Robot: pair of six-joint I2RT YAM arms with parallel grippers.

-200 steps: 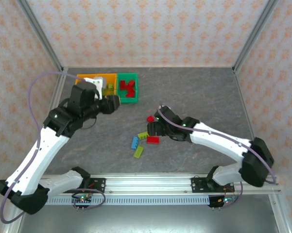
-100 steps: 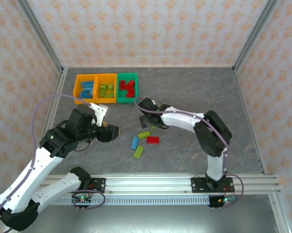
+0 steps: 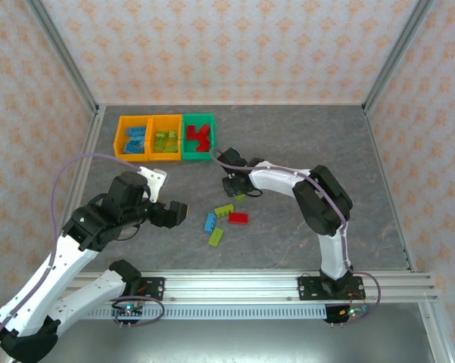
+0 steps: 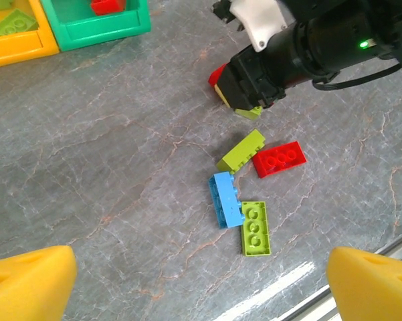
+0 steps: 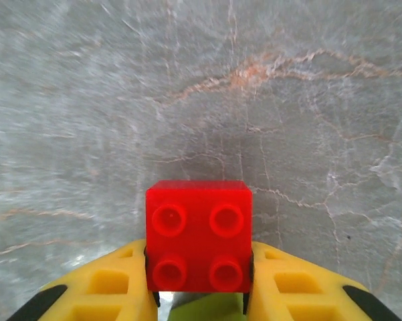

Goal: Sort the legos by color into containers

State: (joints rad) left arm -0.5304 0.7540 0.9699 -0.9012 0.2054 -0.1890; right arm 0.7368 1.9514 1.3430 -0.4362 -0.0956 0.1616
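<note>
My right gripper [image 5: 198, 271] is shut on a small square red lego [image 5: 198, 234], just above the table. The same gripper [image 3: 233, 185] hovers in front of the green container [image 3: 198, 157], with a lime lego [image 4: 249, 114] under it. My left gripper [image 4: 201, 287] is open and holds nothing; it [image 3: 174, 214] is left of a loose cluster: a lime lego [image 4: 241, 150], a red one [image 4: 279, 158], a blue one [image 4: 225, 199] and a flat lime one [image 4: 255, 228]. The orange containers [image 3: 119, 138] [image 3: 165, 156] hold blue and lime legos, the green one red.
The three bins stand in a row at the back left by the metal frame post [image 3: 64, 64]. The aluminium rail [image 3: 235, 286] runs along the near edge. Grey tabletop [image 3: 325, 144] stretches to the right and back.
My left arm has pulled back from the bins toward the near left, and its gripper has opened. My right gripper has closed on the red lego and shifted slightly up-left.
</note>
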